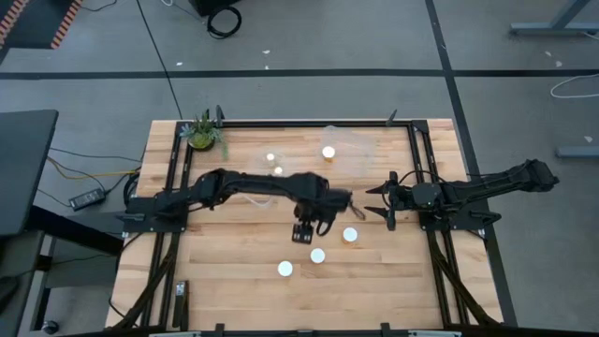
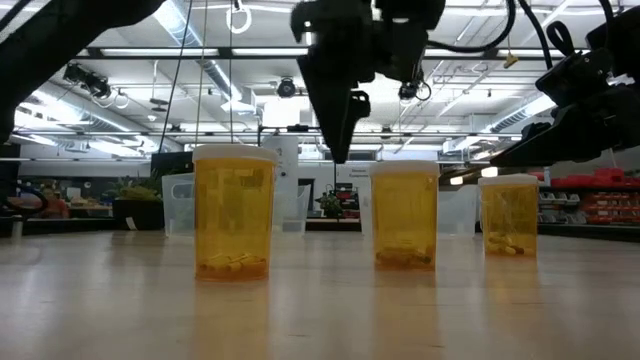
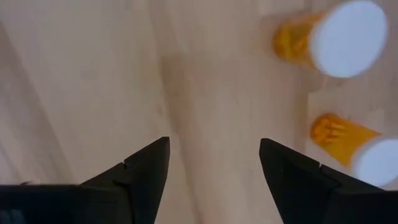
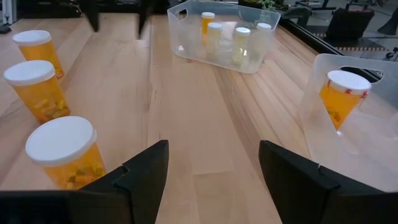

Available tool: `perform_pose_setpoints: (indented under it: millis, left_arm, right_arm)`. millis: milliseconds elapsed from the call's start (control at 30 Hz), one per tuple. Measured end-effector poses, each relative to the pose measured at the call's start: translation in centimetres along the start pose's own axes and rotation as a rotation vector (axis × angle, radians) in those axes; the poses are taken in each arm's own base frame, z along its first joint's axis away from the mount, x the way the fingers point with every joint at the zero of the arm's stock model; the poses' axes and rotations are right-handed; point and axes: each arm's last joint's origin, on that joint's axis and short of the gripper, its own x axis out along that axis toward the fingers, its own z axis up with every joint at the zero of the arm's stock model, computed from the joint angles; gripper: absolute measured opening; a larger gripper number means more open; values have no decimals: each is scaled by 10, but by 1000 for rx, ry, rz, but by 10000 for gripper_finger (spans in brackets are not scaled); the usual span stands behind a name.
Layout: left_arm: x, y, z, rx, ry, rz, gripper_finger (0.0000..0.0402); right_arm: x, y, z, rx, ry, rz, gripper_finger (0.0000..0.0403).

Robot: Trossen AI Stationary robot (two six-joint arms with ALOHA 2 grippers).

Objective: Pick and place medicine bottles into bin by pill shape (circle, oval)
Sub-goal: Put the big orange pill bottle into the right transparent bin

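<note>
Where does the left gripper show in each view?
High: left gripper at table centre, beside the loose bottles.
Low: hanging at top centre, above the bottles.
Left wrist: its own open fingers.
Right wrist: dark blur beyond the bottles.
Shared landmark: the loose bottles.

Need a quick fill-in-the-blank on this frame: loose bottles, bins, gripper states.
1. ____ medicine bottles stand loose on the table, outside the bins.
2. The clear bin nearest the right gripper holds ____ bottle.
3. The left gripper hangs above the table with its fingers ____.
4. The farther bin holds ____ bottles.

Missing words: three; one; open; four
</note>
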Motion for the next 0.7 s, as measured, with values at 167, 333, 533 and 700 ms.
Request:
perform_pose_setpoints:
  millis: [167,333,533,700]
  left_arm:
    - [4,-34,0,-41,38,63,234]
    - [7,-68,-1,-70,38,144,219]
    - [10,-104,-11,-104,72,302,197]
    - [16,-132,-16,-99,68,325,178]
  right_arm:
    - [0,0,0,0,0,0,257]
    - [0,0,0,0,0,0,257]
    - [0,0,0,0,0,0,257]
    - [0,0,0,0,0,0,257]
